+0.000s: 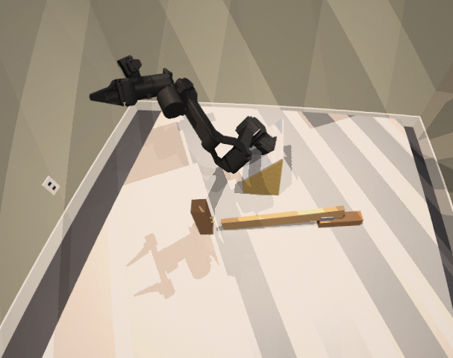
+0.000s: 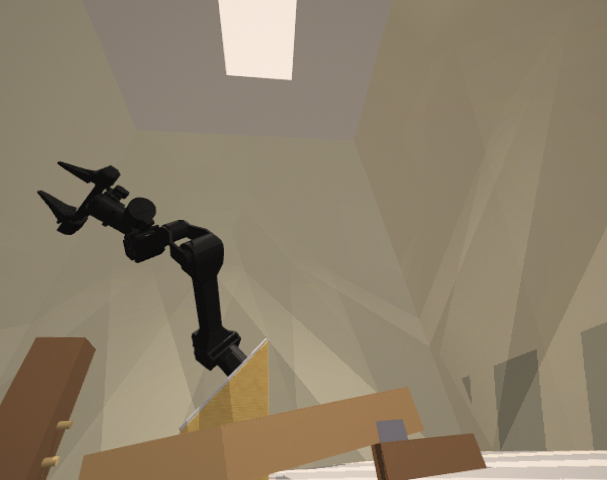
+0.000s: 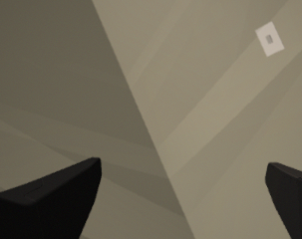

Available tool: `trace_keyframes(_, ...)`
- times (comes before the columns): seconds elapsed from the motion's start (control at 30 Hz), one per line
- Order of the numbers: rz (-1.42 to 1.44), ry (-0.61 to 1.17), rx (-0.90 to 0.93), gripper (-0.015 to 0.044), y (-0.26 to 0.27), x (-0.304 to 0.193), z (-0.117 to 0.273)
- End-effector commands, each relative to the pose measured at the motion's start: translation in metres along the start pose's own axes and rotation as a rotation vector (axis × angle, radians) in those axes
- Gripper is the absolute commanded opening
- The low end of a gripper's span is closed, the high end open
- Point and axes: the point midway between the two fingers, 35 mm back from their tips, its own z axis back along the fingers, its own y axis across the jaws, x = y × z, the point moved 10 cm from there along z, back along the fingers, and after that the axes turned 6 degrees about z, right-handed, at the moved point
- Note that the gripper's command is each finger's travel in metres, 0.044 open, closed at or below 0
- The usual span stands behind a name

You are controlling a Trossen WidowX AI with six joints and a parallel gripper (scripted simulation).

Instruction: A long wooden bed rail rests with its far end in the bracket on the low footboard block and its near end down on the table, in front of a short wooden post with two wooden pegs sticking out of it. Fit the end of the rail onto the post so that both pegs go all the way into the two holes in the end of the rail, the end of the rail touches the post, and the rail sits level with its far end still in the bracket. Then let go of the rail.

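Note:
The long wooden rail (image 1: 280,218) (image 2: 251,434) slopes from its far end, raised in the grey bracket (image 1: 326,218) (image 2: 391,430) on the footboard block (image 1: 351,218) (image 2: 432,457), down to its near end by the post. The brown post (image 1: 201,217) (image 2: 39,392) stands just left of that end, with a gap between them. Its two pegs (image 2: 64,425) show in the exterior view, outside the rail; the rail's holes are hidden. My gripper (image 1: 90,96) (image 2: 48,177) (image 3: 184,169) is open and empty, high up and left of the post, far from the rail.
A wedge-shaped block (image 1: 263,180) (image 2: 236,403) with a sloped pale top stands behind the rail, beside the arm's base. The table has a raised pale rim (image 1: 295,109). A wall outlet (image 1: 51,185) (image 3: 269,39) is on the wall beyond the table.

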Motion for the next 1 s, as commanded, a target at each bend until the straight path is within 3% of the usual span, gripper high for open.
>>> trace_keyframes(0.0,0.000,-0.003,0.000,0.0426,0.000,0.001,0.000)
trace_keyframes(0.57,-0.083,-0.378,-0.115,0.0440,-0.087,0.060,0.034)
trace_keyframes(0.97,-0.154,-0.420,-0.327,0.0440,-0.154,0.042,0.038)
